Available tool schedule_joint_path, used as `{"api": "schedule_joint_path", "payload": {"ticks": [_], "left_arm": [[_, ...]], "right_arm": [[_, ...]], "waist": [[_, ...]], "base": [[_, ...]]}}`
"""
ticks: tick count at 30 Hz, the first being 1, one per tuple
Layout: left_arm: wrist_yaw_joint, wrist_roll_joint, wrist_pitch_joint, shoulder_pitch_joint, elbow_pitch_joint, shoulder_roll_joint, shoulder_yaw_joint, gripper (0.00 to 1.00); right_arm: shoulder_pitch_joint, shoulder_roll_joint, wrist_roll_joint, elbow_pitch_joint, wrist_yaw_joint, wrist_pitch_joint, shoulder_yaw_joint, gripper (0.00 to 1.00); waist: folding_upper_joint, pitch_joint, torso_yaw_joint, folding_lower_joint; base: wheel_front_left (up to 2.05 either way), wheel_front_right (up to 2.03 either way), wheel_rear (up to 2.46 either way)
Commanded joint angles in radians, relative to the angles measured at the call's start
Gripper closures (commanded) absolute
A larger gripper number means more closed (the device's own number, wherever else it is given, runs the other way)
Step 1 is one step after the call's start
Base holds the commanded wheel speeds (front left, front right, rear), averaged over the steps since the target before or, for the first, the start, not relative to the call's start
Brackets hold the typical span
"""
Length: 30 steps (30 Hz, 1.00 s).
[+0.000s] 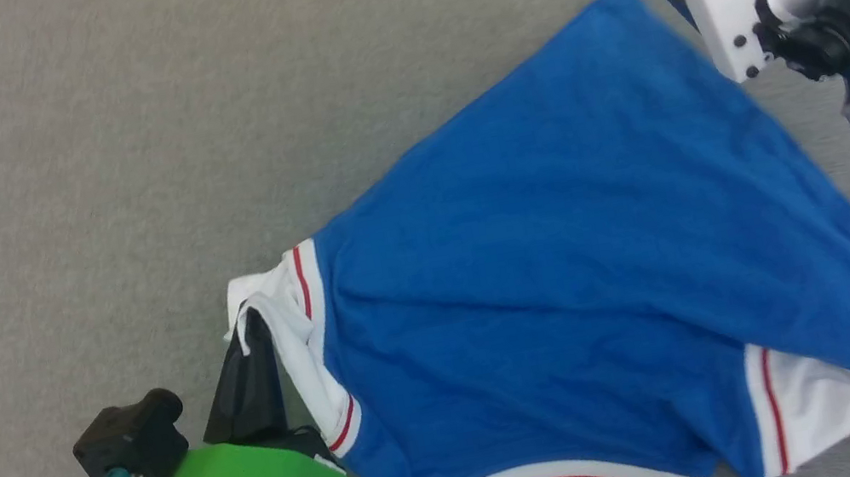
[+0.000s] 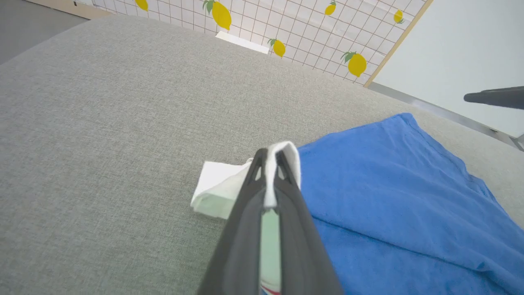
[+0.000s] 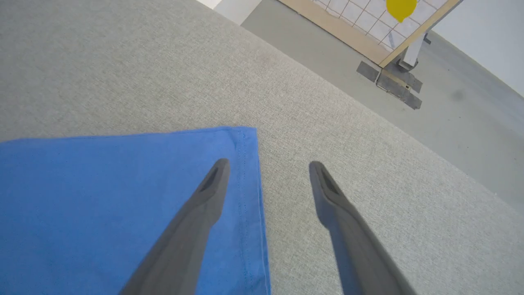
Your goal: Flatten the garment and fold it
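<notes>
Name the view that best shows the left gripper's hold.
Left wrist view: left gripper shut on the garment's white sleeve, cloth between its tips. Head view: fingers half wrapped in sleeve. Right wrist view: blue hem.

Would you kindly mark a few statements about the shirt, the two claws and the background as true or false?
1. The left claw is shut on the white sleeve of the garment. True.
2. The right claw grips the blue hem. False: it is open, with one finger above the blue corner and the other above the grey surface.
3. The garment lies on the grey surface. True.
4. The garment is folded into a neat stack. False: it lies spread out, unfolded.
5. The panel behind shows strawberries. False: it shows yellow lemons.
</notes>
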Motion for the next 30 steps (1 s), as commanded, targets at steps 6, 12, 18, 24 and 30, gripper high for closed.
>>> {"api": "schedule_joint_path", "payload": {"ticks": [6,12,18,24,30], "left_arm": [[-0.014,0.018,-0.023,-0.033,-0.01,-0.013,-0.006,1.0],[-0.018,0.019,-0.034,-0.045,-0.008,-0.015,-0.007,1.0],[-0.021,0.018,-0.038,-0.051,0.0,-0.014,-0.006,1.0],[-0.019,0.015,-0.038,-0.049,0.014,-0.006,0.0,1.0],[-0.018,0.009,-0.03,-0.038,0.037,0.01,0.009,1.0]], "right_arm": [[-0.093,-0.005,-0.038,0.093,-0.001,0.158,0.074,0.0],[-0.109,0.0,-0.057,0.129,-0.001,0.221,0.143,0.0],[-0.104,-0.005,-0.012,0.139,-0.001,0.265,0.218,0.0],[-0.113,-0.018,0.038,0.138,-0.001,0.268,0.207,1.0],[-0.112,-0.005,0.06,0.126,-0.001,0.174,0.155,1.0]], "waist": [[0.0,0.112,0.09,-0.0001],[0.0,0.139,0.097,-0.0001],[0.0,0.151,0.093,-0.0001],[0.0,0.13,0.079,-0.0001],[0.0,0.066,0.032,-0.0001]], "base": [[0.0,0.0,0.0],[0.0,0.0,0.0],[0.0,0.0,0.0],[0.0,0.0,0.0],[0.0,0.0,0.0]]}}
